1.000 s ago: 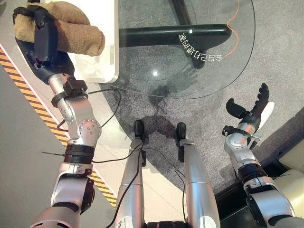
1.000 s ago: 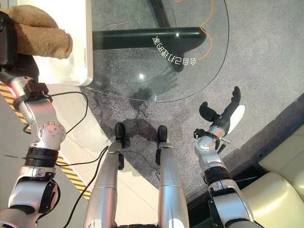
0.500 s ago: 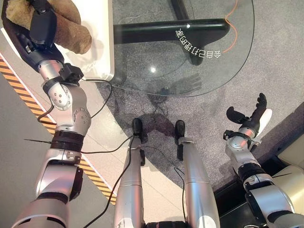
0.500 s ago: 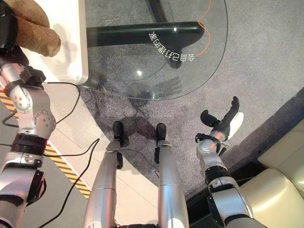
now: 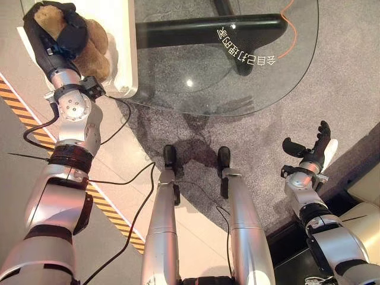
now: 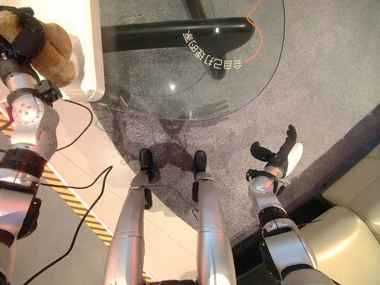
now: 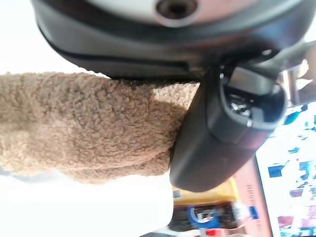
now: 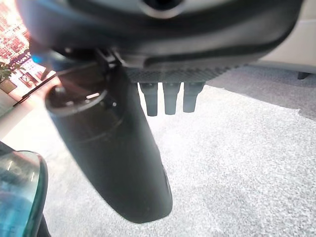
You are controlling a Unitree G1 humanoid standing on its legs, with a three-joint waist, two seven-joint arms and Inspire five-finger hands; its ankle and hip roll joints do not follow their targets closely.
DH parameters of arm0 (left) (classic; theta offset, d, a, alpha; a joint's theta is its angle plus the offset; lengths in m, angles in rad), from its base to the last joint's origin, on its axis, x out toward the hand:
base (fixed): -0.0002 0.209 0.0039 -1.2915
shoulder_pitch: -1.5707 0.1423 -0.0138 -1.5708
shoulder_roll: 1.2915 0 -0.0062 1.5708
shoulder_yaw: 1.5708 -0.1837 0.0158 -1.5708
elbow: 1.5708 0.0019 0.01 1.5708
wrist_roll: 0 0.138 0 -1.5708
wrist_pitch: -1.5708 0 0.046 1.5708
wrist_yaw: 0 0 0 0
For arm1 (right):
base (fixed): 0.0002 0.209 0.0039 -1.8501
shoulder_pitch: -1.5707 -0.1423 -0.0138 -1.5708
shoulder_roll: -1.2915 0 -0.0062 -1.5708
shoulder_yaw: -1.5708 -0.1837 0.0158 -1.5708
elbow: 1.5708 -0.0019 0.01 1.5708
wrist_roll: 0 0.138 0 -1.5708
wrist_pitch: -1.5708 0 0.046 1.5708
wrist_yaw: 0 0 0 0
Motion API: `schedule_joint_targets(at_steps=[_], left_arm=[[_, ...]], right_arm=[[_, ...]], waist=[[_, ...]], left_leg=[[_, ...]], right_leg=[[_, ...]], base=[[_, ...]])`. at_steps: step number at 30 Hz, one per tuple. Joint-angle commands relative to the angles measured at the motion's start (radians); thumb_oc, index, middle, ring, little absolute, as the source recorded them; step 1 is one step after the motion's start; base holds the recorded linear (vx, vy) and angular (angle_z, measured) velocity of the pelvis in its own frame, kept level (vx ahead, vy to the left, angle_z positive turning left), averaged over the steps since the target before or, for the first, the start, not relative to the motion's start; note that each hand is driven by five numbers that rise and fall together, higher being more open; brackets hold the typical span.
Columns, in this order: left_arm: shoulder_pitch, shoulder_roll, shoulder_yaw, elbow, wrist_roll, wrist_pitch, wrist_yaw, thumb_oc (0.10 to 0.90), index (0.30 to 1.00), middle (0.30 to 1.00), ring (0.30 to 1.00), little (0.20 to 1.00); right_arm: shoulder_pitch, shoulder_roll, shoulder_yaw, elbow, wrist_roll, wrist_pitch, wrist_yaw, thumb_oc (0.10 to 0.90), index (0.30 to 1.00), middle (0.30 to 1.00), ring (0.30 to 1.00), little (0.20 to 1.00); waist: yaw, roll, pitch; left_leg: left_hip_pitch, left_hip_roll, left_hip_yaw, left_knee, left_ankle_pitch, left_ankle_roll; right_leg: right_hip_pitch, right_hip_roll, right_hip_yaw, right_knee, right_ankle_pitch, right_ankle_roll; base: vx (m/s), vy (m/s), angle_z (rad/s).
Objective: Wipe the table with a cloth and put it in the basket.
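Left hand [image 5: 59, 35] is gripping the brown fleecy cloth [image 5: 89, 50], its fingers curling round the bundle, as the left wrist view confirms. It is holding the cloth over the white surface [image 5: 122, 53] beside the round glass table [image 5: 237, 77]. Right hand [image 5: 312, 151] is hanging idle over the grey carpet [image 5: 344, 77], fingers straight and holding nothing. Whether that white surface is the basket's rim cannot be told. Judging by the cloth's place away from the glass, wiping is appearing finished; release into the basket is remaining outstanding.
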Motion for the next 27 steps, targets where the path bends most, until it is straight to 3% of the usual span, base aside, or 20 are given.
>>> schedule_joint_targets(at_steps=[1,19,20,21,22,27], left_arm=[[-0.185,0.136,0.005,-0.004,0.055,-0.038,0.061,0.100,0.300,0.300,0.300,0.200],[-0.294,0.120,-0.082,0.118,0.042,0.133,0.033,0.100,0.300,0.300,0.300,0.200],[-0.296,0.120,-0.084,0.120,0.037,0.143,0.031,0.136,0.331,0.331,0.331,0.236],[-0.300,0.120,-0.089,0.127,0.028,0.167,0.032,0.622,0.747,0.747,0.747,0.722],[-0.303,0.119,-0.091,0.134,0.016,0.197,0.026,0.800,0.900,0.900,0.900,0.900],[-0.319,0.113,-0.101,0.167,0.007,0.246,0.018,0.800,0.900,0.900,0.900,0.900]], right_arm=[[0.006,-0.089,0.002,-0.018,0.038,-0.050,-0.023,0.800,0.900,0.900,0.900,0.900],[-0.028,-0.086,0.022,-0.041,0.040,-0.043,-0.038,0.800,0.900,0.900,0.900,0.900],[-0.028,-0.087,0.022,-0.041,0.042,-0.044,-0.038,0.800,0.900,0.900,0.900,0.900],[-0.029,-0.086,0.025,-0.041,0.042,-0.044,-0.039,0.800,0.900,0.900,0.900,0.900],[-0.031,-0.084,0.025,-0.040,0.040,-0.044,-0.040,0.800,0.900,0.900,0.900,0.900],[-0.043,-0.084,0.027,-0.035,0.044,-0.043,-0.034,0.800,0.900,0.900,0.900,0.900]], waist=[[0.002,-0.009,-0.028],[-0.014,-0.031,-0.028],[-0.015,-0.031,-0.028],[-0.016,-0.031,-0.028],[-0.016,-0.031,-0.028],[-0.019,-0.033,-0.028]], left_leg=[[0.005,-0.036,0.090,0.113,-0.149,0.082],[-0.034,-0.028,0.095,0.111,-0.144,0.079],[-0.036,-0.029,0.095,0.111,-0.144,0.079],[-0.037,-0.028,0.096,0.111,-0.145,0.079],[-0.038,-0.028,0.094,0.110,-0.145,0.079],[-0.044,-0.030,0.094,0.110,-0.145,0.079]], right_leg=[[0.062,0.055,-0.051,-0.095,0.020,-0.021],[0.025,0.057,-0.047,-0.109,0.039,-0.015],[0.024,0.057,-0.047,-0.110,0.039,-0.015],[0.022,0.057,-0.048,-0.111,0.041,-0.015],[0.021,0.057,-0.047,-0.111,0.041,-0.014],[0.014,0.056,-0.047,-0.115,0.044,-0.013]], base=[[0.00,0.000,0.00],[0.00,0.000,0.00],[0.00,0.000,0.00],[0.00,0.000,0.00],[0.00,0.000,0.00],[0.00,0.000,0.00]])
